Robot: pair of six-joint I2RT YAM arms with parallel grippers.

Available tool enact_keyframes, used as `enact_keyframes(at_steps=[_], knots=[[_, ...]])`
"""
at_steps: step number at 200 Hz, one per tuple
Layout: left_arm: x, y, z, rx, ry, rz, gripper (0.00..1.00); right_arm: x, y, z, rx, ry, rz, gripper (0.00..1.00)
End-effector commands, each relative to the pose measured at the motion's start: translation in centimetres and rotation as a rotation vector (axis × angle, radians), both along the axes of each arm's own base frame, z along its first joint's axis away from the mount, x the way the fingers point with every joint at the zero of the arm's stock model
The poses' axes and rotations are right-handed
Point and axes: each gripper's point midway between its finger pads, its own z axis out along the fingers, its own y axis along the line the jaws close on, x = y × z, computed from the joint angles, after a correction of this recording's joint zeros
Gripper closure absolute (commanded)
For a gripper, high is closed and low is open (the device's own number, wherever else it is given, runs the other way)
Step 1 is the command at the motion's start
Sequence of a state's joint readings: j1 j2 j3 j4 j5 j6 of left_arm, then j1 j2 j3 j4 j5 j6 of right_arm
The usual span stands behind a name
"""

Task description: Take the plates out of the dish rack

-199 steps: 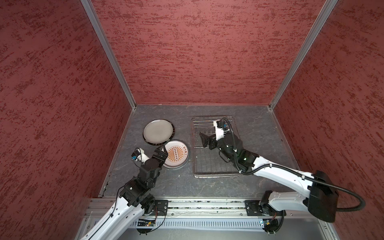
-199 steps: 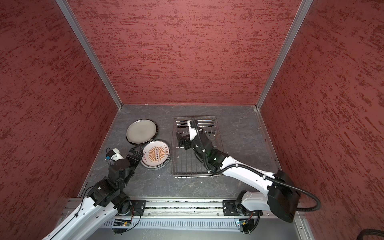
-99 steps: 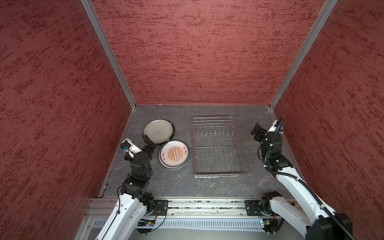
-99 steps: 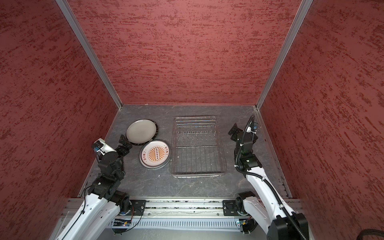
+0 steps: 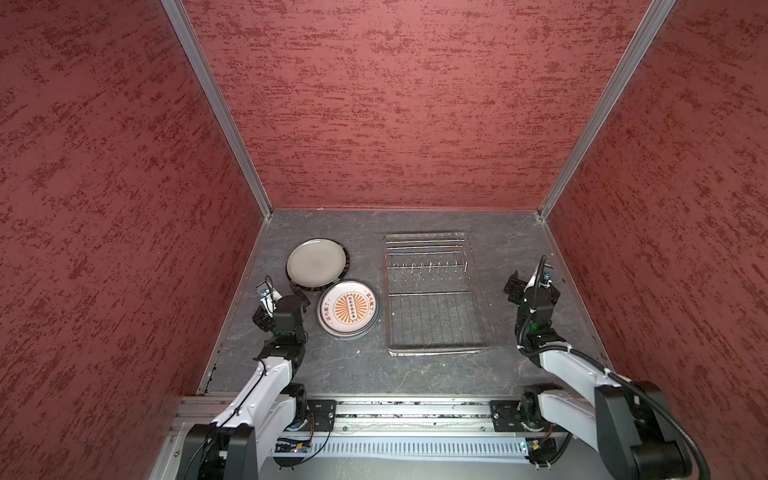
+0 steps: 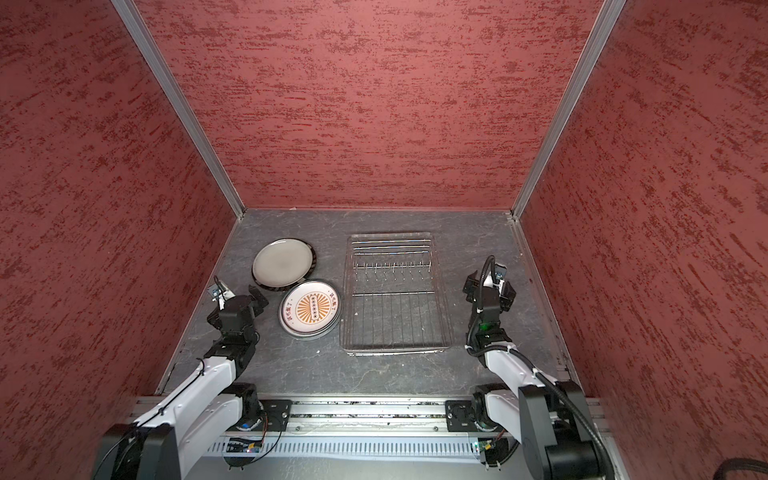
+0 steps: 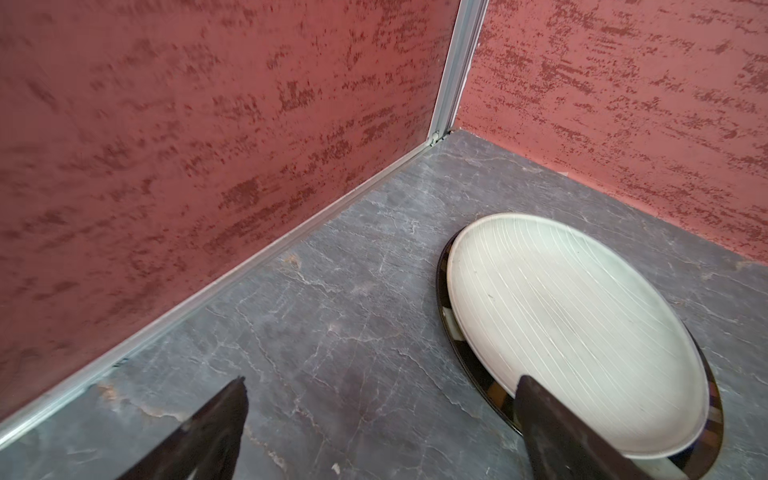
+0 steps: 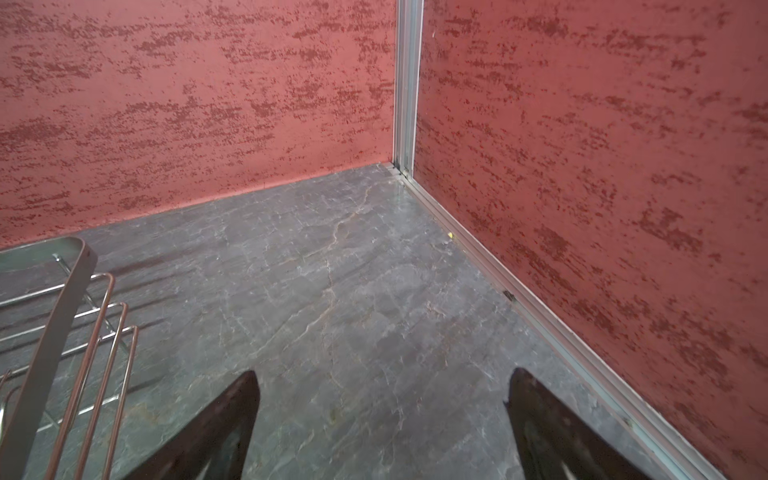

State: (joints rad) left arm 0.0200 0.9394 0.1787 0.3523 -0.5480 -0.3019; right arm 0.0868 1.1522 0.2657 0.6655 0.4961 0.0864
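**Q:** Where is the rack?
**A:** In both top views the rack (image 5: 436, 351) (image 6: 395, 352) lies flat on the grey table (image 5: 415, 376), right of centre. Its row of prongs (image 5: 428, 266) stands toward the upper end.

**Q:** And the plates?
**A:** All plates in view lie on the table, left of the rack. An off-white plate (image 5: 316, 262) sits on a dark-rimmed plate (image 7: 715, 415) at the upper left of the table. Below and to the right of that pair, a sunburst plate (image 5: 348, 307) tops a small stack, just beside the rack's left rim.

**Q:** What is the left gripper doing?
**A:** The left gripper (image 7: 382, 384) hovers at the left of the table, near the plates. Its jaws are wide apart and hold nothing. The wrist view shows one finger (image 7: 552, 428) in front of the off-white plate's edge. It does not touch the plate.

**Q:** And the right gripper?
**A:** The right gripper (image 8: 383, 374) hangs over bare table at the right, between the rack and the red wall (image 5: 665, 249), well apart from the plates. Its jaws are wide apart and empty. A corner of the rack shows beside it in the wrist view.
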Motion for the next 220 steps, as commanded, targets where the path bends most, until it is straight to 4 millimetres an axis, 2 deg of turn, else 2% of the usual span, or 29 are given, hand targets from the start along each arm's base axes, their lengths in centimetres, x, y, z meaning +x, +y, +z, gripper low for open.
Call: enact_keyframes(at_steps=[1,12,32,43,57,65,74,79,87,98,109,152,167,175,180,186,194,220], knots=[[2.5,-1.0,2.6,-0.05,-0.187,-0.124,0.0,1.5,0.1,2.2,-0.042,-0.113,0.029,0.05],[3.0,-0.9,2.6,-0.058,-0.204,-0.13,0.01,2.1,0.2,1.1,-0.026,-0.115,0.051,0.05],[4.3,-1.4,3.0,-0.021,-0.192,-0.183,0.0,3.3,0.8,0.8,-0.022,-0.123,0.113,0.05],[4.9,-1.4,3.0,-0.004,-0.184,-0.193,0.01,3.4,0.8,0.4,-0.025,-0.137,0.116,0.05],[5.8,-1.3,3.0,-0.017,-0.203,-0.212,0.01,3.9,0.9,-1.0,-0.007,-0.098,0.138,0.03],[6.2,-1.4,2.9,-0.016,-0.215,-0.234,0.01,4.1,0.7,-0.8,0.005,-0.104,0.148,0.02],[6.4,-1.5,2.6,-0.001,-0.228,-0.245,0.01,4.1,0.9,-1.6,0.01,-0.096,0.161,0.01],[6.6,-1.7,2.5,0.003,-0.241,-0.256,0.01,4.2,0.8,-1.1,-0.011,-0.139,0.156,0.02],[6.9,-2.0,2.5,0.02,-0.254,-0.284,0.0,4.1,0.7,-2.1,0.015,-0.087,0.159,0.01],[7.1,-2.4,2.3,0.016,-0.224,-0.298,0.01,4.2,0.5,-1.4,0.015,-0.124,0.162,0.01],[7.7,-2.6,2.3,0.031,-0.202,-0.296,0.0,4.2,0.4,-1.9,0.028,-0.096,0.158,0.01],[9.5,-5.5,2.0,0.089,-0.151,-0.435,0.01,4.2,0.3,-1.7,0.02,-0.107,0.154,0.01],[10.0,-6.2,1.1,0.086,-0.122,-0.477,0.01,4.2,0.3,-1.7,0.02,-0.108,0.154,0.01],[10.6,-5.9,0.5,0.094,-0.117,-0.459,0.01,4.2,0.3,-1.7,0.02,-0.109,0.154,0.01],[10.8,-6.5,0.8,0.128,-0.122,-0.476,0.0,4.2,0.3,-1.6,0.02,-0.109,0.154,0.01],[11.0,-7.1,0.2,0.114,-0.063,-0.492,0.0,4.2,0.3,-1.7,0.02,-0.109,0.155,0.01],[11.6,-7.0,0.5,0.137,-0.077,-0.486,0.01,4.2,0.3,-1.6,0.019,-0.11,0.153,0.01],[11.4,-7.1,0.1,0.113,-0.054,-0.495,0.01,4.2,0.3,-1.6,0.02,-0.11,0.154,0.01]])
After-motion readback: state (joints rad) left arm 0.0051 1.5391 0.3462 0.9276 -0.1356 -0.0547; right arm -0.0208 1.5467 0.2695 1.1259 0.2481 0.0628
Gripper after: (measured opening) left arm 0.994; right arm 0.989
